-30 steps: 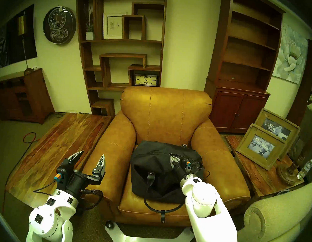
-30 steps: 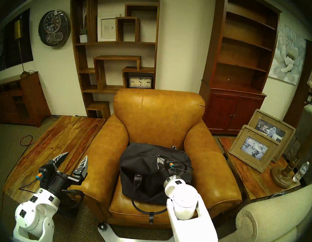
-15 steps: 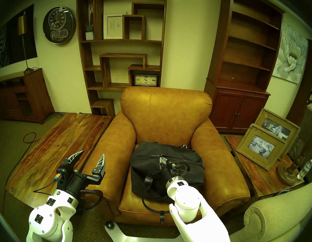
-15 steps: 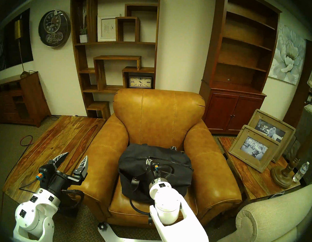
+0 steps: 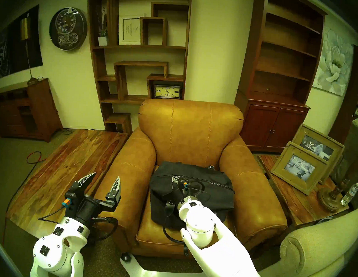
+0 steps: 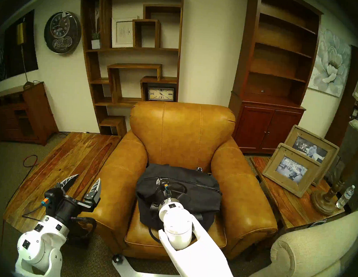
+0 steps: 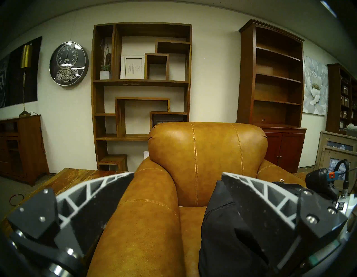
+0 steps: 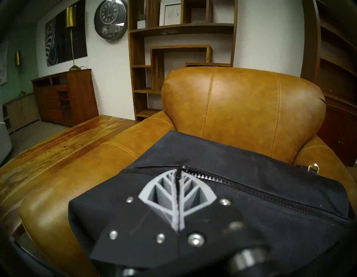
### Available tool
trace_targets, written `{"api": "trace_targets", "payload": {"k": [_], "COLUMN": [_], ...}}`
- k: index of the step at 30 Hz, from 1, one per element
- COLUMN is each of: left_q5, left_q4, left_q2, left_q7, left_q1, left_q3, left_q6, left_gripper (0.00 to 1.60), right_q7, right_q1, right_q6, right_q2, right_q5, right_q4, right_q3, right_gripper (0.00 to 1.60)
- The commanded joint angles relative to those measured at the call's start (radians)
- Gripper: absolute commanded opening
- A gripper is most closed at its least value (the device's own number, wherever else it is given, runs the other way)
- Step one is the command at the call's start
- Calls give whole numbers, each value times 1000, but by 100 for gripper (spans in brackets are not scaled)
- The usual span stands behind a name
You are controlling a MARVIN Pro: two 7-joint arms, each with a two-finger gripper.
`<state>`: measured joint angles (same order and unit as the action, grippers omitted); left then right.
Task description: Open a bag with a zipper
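Observation:
The black bag (image 5: 212, 190) lies on the seat of the tan leather armchair (image 5: 190, 131). Its zipper (image 5: 213, 182) runs along the top, with metallic teeth showing to the right of the pull. My right gripper (image 5: 174, 179) is shut on the small black zipper pull (image 8: 178, 172) near the bag's left end; it also shows in the right wrist view (image 8: 178, 174). My left gripper (image 5: 106, 176) is open and empty, beside the chair's left armrest (image 7: 150, 212). A black loop handle (image 5: 166, 230) hangs over the seat front. A small metal ring (image 5: 211, 167) sits at the bag's back.
A long wooden table (image 5: 70, 161) stands left of the chair, under my left arm. A side table (image 5: 294, 193) on the right holds picture frames (image 5: 299, 167), a lamp base and a water bottle (image 5: 349, 193). A beige sofa arm (image 5: 313, 243) is at lower right.
My right gripper has moved left along the bag's top with the zipper pull in it, from right of the middle to near the left end. The left arm has not moved.

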<state>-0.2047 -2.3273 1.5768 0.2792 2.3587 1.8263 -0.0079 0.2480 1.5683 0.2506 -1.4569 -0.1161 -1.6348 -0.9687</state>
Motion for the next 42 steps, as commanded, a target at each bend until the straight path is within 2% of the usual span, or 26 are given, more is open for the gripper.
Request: {"api": "trace_targets", "payload": {"k": [1,7,8,9,11,16,19,24,26,36,37,38,42], "left_q5": [1,1,1,1,1,1,0,0,0,0,0,0,-1], "left_q4": [-18,-17,-17,-17,-17,-16,-15,-14,-14,-12,-12,-12,-13], "left_q2": [-2,-2,-2,-2,-2,-2,-2,-2,-2,-2,-2,-2,-2], "left_q7": [2,2,2,2,2,2,2,2,2,2,2,2,1], "left_q1": [-3,-4,-4,-4,-4,-5,-5,-6,-6,-7,-8,-8,-7], "left_q3": [-1,-1,-1,-1,-1,-1,-1,-1,-1,-1,-1,-1,6], "left_q6": [-4,-4,-4,-4,-4,-4,-4,-4,-4,-4,-4,-4,-5], "left_gripper": [160,160,160,160,160,160,160,160,160,160,160,160,160], "right_q7": [10,27,19,31,27,44,40,52,48,67,62,73,84], "right_q1": [-113,-171,-159,-189,-183,-246,-254,-325,-318,-419,-408,-431,-455], "right_q6": [-1,5,2,8,7,14,14,25,21,53,52,57,60], "right_q2": [-48,-72,-64,-81,-77,-116,-119,-168,-160,-237,-223,-244,-258], "right_q5": [-28,-53,-55,-61,-61,-81,-84,-104,-106,-129,-128,-134,-145], "right_q4": [20,72,62,92,88,157,166,254,249,386,372,403,438], "right_q3": [71,120,116,134,133,171,178,223,222,280,279,293,322], "right_gripper": [0,0,0,0,0,0,0,0,0,0,0,0,0]}}
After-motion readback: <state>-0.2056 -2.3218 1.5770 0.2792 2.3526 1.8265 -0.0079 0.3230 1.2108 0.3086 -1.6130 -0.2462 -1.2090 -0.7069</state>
